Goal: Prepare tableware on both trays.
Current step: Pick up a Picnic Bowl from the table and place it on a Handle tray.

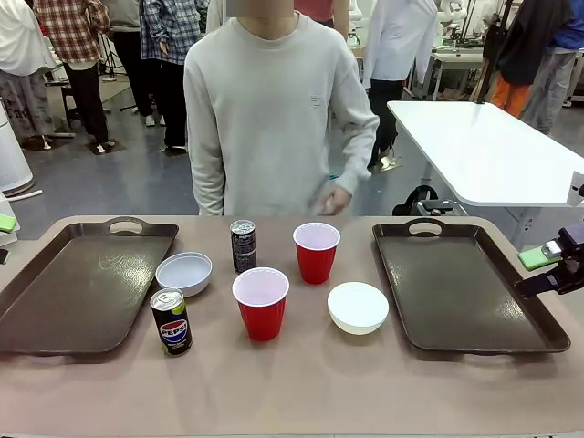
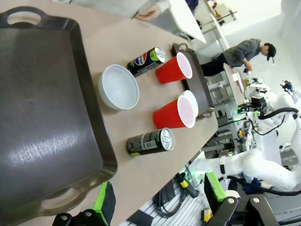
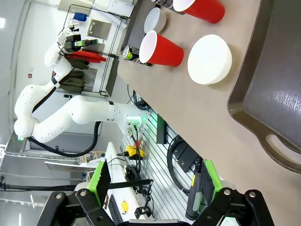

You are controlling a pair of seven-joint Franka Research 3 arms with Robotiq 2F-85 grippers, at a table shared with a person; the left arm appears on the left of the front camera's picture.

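Standing between two trays (image 1: 55,301) (image 1: 484,301): two bowls (image 1: 183,273) (image 1: 358,307), two red cups (image 1: 262,303) (image 1: 316,252), two cans (image 1: 243,245) (image 1: 172,321); both end effectors (image 2: 157,197) (image 3: 153,181) wide open.

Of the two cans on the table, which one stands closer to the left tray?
The dark blue Pepsi can, a little way from the rim of the left tray. The slim black can stands farther right, well apart from it.

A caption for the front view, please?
Bowls, red cups and cans stand between two brown trays; a person faces them.
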